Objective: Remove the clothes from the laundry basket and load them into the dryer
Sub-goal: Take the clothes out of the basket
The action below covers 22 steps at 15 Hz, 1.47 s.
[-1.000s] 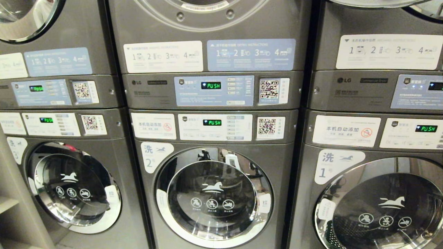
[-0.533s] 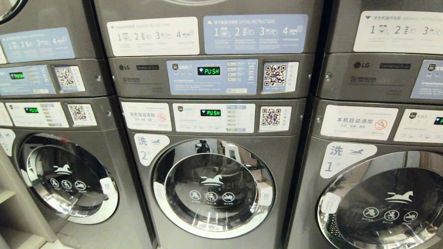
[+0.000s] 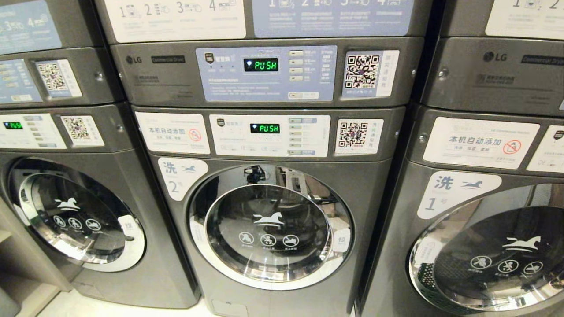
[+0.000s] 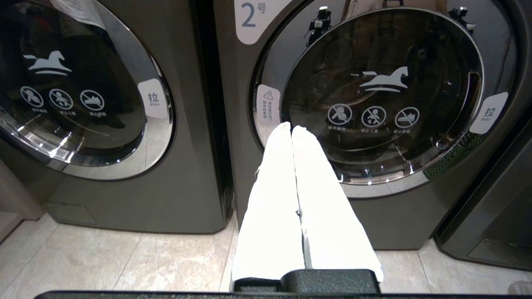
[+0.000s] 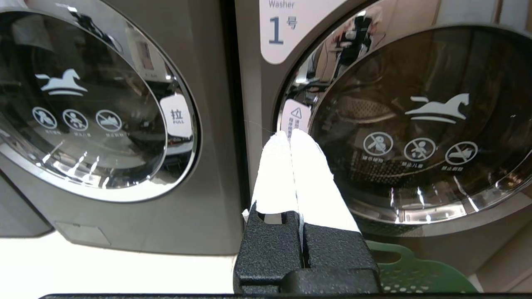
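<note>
A laundry room wall of dark grey stacked machines over a pale tiled floor (image 4: 104, 257), task barely begun.

The left gripper (image 4: 291, 129) is clenched on nothing, low before the horse-logo door (image 4: 384, 99) of stack 2; the right gripper (image 5: 289, 135), likewise pressed together and empty, hangs before stack 1's lower door (image 5: 424, 128). Just beside and below it a green rim of the laundry basket (image 5: 411, 274) shows; the clothes are not visible. The dryer (image 3: 264, 72) sits above, only its control panel in view, its door out of sight. Judging by this, everything remains: lifting clothes, loading.

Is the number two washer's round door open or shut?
Shut: the round door sits flush in the front of the number 2 washer, pull tab untouched.
</note>
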Motion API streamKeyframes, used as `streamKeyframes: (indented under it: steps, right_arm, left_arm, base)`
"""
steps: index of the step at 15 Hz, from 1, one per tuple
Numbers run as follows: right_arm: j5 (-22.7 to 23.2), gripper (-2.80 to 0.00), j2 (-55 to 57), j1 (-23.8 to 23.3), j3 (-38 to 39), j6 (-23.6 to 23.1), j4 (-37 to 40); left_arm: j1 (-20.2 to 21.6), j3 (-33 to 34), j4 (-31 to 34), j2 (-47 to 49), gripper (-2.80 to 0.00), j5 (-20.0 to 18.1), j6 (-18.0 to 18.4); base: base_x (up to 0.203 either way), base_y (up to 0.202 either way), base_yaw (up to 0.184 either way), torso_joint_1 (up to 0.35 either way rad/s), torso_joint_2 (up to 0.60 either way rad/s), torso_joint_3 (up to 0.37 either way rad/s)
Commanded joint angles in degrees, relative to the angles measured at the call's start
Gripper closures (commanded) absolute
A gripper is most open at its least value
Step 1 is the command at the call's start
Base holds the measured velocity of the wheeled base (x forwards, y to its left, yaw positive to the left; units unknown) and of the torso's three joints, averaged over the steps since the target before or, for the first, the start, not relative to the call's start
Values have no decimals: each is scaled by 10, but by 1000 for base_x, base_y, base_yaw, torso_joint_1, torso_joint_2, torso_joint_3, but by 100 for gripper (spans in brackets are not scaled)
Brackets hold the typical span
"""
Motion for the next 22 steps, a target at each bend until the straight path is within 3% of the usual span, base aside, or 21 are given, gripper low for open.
streamKeyframes:
  steps: [1,13,22]
  right_arm:
    - [0,0,-1,0,0,0,0]
    - [0,0,-1,0,0,0,0]
    - [0,0,-1,0,0,1,0]
  left_arm:
    - [0,0,0,0,0,0,0]
    - [0,0,0,0,0,0,0]
    - [0,0,0,0,0,0,0]
  base:
    - [0,0,0,0,6,-193]
    - [0,0,0,0,6,-147]
    - [0,0,0,-83,401,310]
